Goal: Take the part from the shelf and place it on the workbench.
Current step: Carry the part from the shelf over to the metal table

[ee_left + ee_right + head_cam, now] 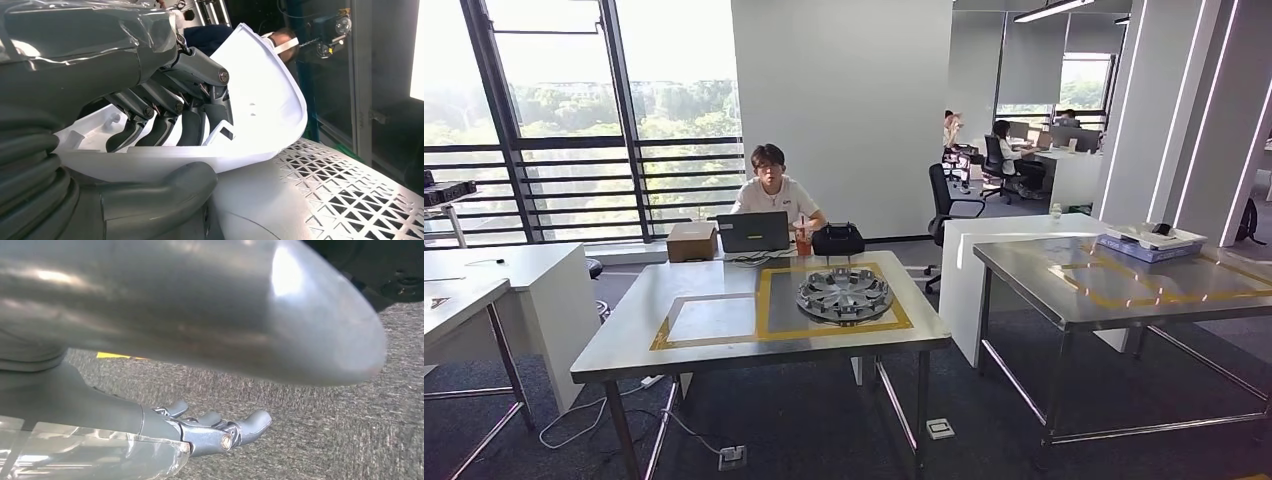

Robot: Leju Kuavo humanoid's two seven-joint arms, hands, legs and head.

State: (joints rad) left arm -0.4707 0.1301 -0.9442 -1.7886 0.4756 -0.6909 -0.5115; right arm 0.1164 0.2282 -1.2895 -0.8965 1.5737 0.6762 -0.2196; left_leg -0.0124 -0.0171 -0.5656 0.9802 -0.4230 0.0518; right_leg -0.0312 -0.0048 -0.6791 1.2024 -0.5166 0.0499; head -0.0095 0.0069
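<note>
In the left wrist view my left hand (165, 107) grips a white curved plastic part (265, 100), dark fingers hooked over its inner side and the thumb under its rim. Below the part lies a white perforated surface (350, 192). The head view looks at a steel workbench (724, 345) marked with yellow tape squares; a grey wheel cover (845, 294) lies in the right square. My right hand (220, 430) hangs over grey carpet, fingers apart and holding nothing.
A person (772, 195) sits behind the workbench with a laptop (753, 232), a cardboard box (691, 242) and a black bag (838, 239). A second steel table (1114, 285) stands to the right and white desks (504, 265) to the left. Cables lie on the floor under the bench.
</note>
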